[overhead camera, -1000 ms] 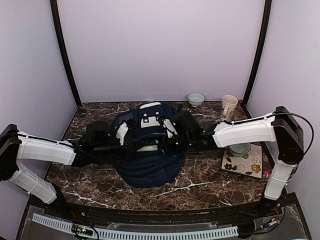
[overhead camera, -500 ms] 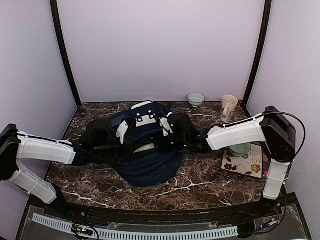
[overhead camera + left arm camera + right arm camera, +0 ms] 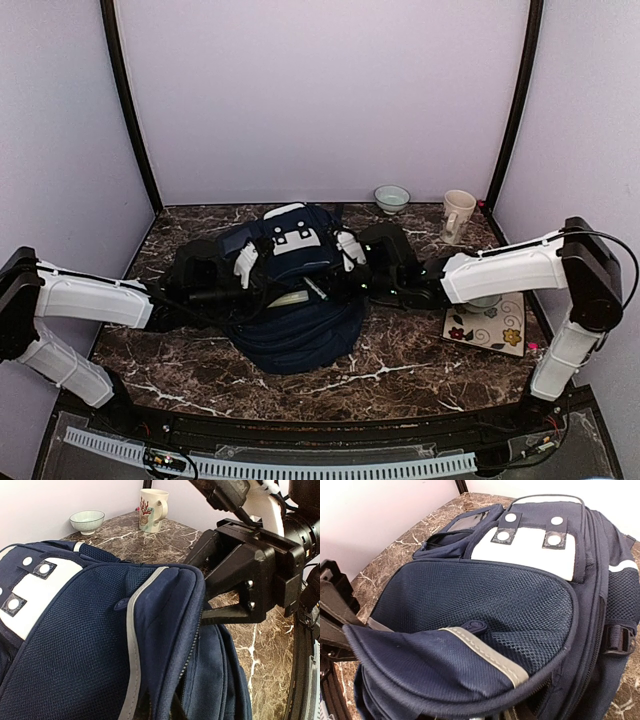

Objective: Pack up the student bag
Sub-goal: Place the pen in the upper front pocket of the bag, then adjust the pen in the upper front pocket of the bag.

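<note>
Left wrist view: right tool [image 3: 198,592] apparently part-open against the student bag [image 3: 75,630]; left tool [image 3: 337,622] clamped on it.

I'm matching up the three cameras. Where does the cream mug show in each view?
Top external: cream mug at the back right, just right of the small bowl.
Left wrist: top centre, again right of the bowl.
Right wrist: not in it.
Shared landmark: the white patch on the student bag, seen in all three.
</note>
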`<state>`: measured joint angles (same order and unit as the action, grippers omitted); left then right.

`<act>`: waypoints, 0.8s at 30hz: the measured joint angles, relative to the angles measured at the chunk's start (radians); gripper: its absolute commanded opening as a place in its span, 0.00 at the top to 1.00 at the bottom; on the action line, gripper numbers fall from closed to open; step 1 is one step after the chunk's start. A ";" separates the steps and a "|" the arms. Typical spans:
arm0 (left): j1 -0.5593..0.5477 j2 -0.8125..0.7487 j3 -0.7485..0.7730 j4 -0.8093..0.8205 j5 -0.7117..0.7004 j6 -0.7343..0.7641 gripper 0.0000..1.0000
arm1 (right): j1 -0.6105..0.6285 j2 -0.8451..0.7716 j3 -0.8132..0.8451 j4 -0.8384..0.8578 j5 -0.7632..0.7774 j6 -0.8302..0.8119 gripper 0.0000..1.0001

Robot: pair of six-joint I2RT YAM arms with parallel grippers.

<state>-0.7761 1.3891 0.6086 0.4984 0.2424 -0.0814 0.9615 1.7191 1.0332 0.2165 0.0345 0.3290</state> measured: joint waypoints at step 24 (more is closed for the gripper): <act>-0.004 0.030 0.031 -0.021 0.000 -0.009 1.00 | 0.040 -0.193 -0.131 -0.109 -0.042 -0.084 0.82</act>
<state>-0.7799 1.4193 0.6395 0.4770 0.2428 -0.0906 1.0019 1.5261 0.9024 0.1074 -0.0078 0.2451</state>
